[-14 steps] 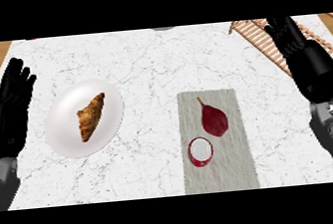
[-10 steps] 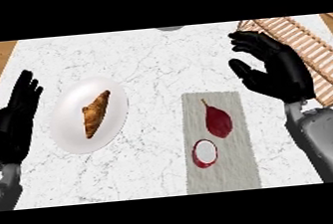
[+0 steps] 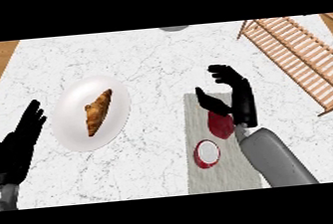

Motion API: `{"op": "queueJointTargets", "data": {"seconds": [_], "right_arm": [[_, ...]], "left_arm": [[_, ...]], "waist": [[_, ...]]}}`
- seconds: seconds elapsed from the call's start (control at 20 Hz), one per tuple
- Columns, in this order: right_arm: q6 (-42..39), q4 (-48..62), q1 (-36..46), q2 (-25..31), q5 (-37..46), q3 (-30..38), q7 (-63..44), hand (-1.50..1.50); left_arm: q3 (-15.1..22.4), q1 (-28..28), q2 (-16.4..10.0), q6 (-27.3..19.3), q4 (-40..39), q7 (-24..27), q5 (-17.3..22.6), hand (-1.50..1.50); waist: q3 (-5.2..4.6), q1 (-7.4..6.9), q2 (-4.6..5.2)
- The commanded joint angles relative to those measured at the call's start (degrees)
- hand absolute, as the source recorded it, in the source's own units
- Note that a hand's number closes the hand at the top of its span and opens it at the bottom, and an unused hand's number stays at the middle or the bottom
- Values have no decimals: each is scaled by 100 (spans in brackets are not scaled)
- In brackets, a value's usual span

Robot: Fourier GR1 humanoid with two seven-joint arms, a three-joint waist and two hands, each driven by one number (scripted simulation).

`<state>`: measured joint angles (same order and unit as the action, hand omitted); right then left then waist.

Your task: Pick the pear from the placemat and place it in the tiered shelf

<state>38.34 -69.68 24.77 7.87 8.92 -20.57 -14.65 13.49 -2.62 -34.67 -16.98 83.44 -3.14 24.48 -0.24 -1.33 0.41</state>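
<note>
Head view: the black right hand (image 3: 238,101) hangs spread, fingers relaxed, over the dark red pear (image 3: 218,124) on the grey rectangular placemat (image 3: 216,179), possibly touching it. The black left hand (image 3: 12,151) rests open at the white marble worktop's (image 3: 150,60) left edge.

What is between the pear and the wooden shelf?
Nothing visible. Only bare counter lies between the pear and the shelf. The right hand already overlaps the pear's upper end.

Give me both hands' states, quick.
Left hand: open, holding nothing, resting at the view's left edge.
Right hand: open, over the pear, not closed on it.
</note>
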Motion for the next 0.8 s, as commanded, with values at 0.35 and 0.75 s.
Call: {"op": "queueJointTargets", "data": {"seconds": [0.35, 0.75], "right_arm": [[-323, 449, 970, 122, 2333, -1145, -3554, -150], [-3403, -71, 1533, 434, 1564, -1543, -4988, -150]], "left_arm": [[-222, 477, -46, 366, -126, 215, 26, 0], [-264, 203, 120, 281, -347, 183, -45, 0]], "waist": [[-3, 162, -119], [9, 208, -73]]}}
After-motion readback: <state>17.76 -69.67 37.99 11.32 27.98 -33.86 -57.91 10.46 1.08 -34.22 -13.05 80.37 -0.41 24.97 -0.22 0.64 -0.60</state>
